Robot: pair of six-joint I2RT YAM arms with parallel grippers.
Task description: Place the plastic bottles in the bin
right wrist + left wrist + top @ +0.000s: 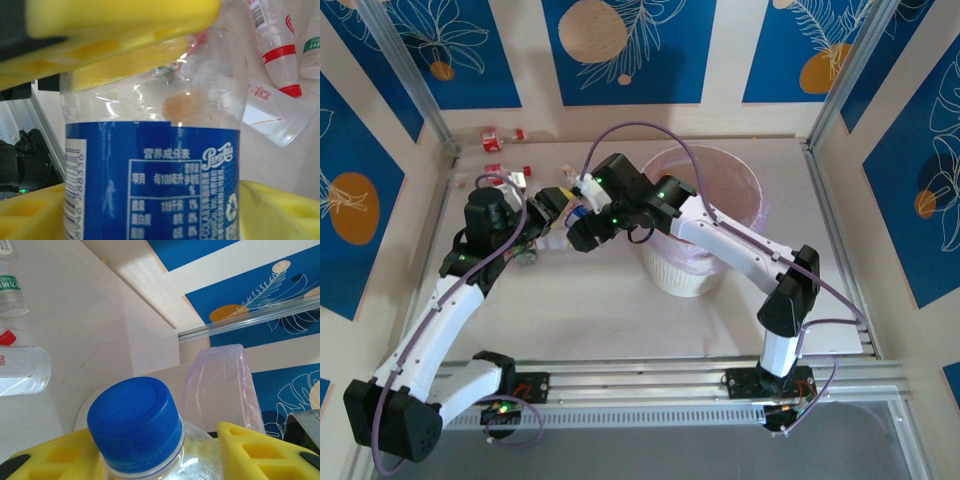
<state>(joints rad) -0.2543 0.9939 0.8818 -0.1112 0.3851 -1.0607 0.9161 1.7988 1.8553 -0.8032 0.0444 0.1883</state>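
Note:
A clear bottle with a blue Pepsi label (150, 180) and blue cap (134, 422) hangs between both arms, left of the bin (750, 190). My left gripper (155, 450) is shut on its neck, just under the cap. My right gripper (150, 215) is closing on its labelled body, with the left gripper's yellow fingers (125, 20) above. In the top view the left gripper (548, 212) and right gripper (578, 232) meet over the table. The bin is white and ribbed, and its pink bag (220, 385) shows behind the cap. More bottles (502, 180) lie at the far left.
Loose bottles with red labels (272, 45) and a green label (10, 290) lie on the table near the held one. Two more (490, 140) sit by the back wall. A metal post (420, 90) stands at the back left. Rails (650, 385) run along the near edge.

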